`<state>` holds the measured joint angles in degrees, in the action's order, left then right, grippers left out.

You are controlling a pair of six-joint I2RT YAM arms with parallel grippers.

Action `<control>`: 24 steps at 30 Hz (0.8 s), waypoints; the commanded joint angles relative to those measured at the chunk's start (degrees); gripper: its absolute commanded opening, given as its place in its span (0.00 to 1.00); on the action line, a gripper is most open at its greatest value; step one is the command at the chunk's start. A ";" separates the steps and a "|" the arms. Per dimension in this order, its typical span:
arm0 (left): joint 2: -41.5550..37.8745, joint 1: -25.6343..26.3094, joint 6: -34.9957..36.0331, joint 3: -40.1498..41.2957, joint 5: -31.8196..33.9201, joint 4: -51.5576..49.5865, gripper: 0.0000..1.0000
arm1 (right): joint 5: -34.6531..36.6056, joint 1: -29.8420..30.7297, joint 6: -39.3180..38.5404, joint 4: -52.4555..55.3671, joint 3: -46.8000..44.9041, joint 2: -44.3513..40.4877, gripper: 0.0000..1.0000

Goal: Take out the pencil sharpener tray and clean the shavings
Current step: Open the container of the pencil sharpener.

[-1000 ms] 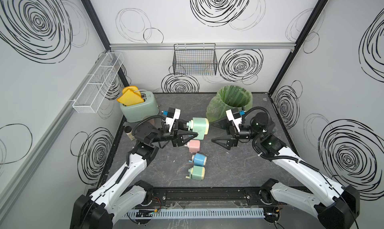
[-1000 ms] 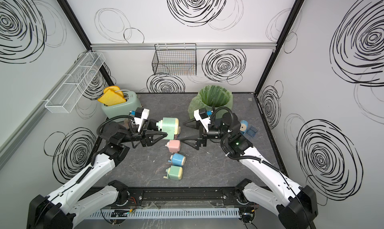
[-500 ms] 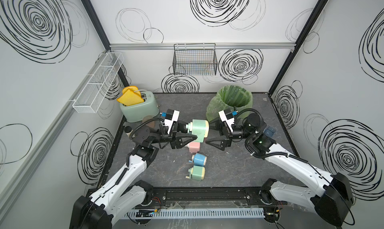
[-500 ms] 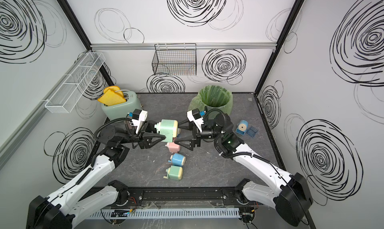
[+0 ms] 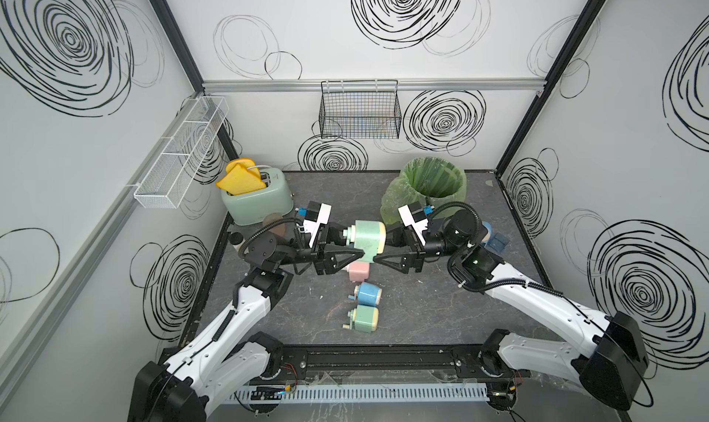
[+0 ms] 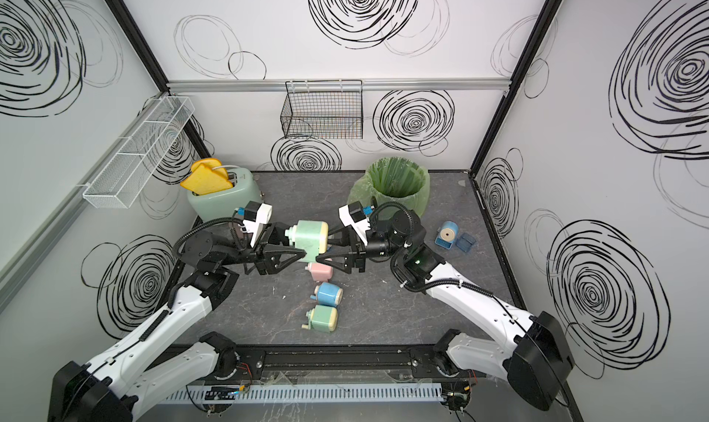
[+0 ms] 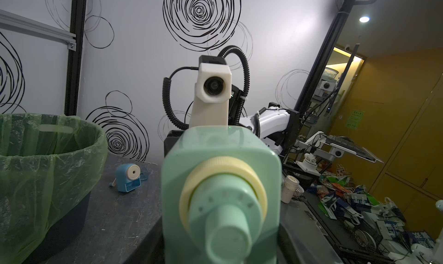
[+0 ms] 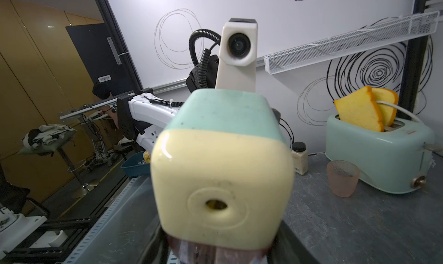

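— Dark stone-patterned table, white walls scrawled with black swirls: that much we took in first. Where was the green sharpener?

— We saw it held up off the table, lying level between the two arms. It partly covered the pink sharpener in both top views.

— Which arm had it?

— The left gripper pinched the crank end, one finger on each side. That knob end filled the middle of the left wrist view.

— And the right gripper?

— Its fingers flanked the cream end, the one with the pencil hole. They were touching it or nearly so, and we could not tell whether they had clamped down.

— What else did we note?

— A blue sharpener lay just beside the pink one, on the side nearer the robot's base. A bin lined with a green bag stood behind the right gripper, and a toaster sat in the far left corner.
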<state>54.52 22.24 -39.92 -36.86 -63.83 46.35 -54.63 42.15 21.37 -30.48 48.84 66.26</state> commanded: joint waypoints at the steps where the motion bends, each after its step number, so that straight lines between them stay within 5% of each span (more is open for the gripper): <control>1: -1.62 0.22 0.11 -0.07 -0.85 3.23 0.39 | 0.95 -0.22 -0.63 -0.43 1.04 -1.00 0.53; 8: -2.23 -0.13 1.05 -0.07 -0.59 1.84 0.39 | -2.27 -3.21 -1.50 1.48 -0.37 -2.77 0.39; 24: -1.75 -0.64 1.07 -0.36 -0.03 1.90 0.39 | -9.60 -14.25 -2.38 5.51 -3.77 -6.55 0.37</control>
<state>53.76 21.65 -38.22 -36.80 -62.89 44.14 -62.74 29.12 20.75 -26.00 45.10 60.80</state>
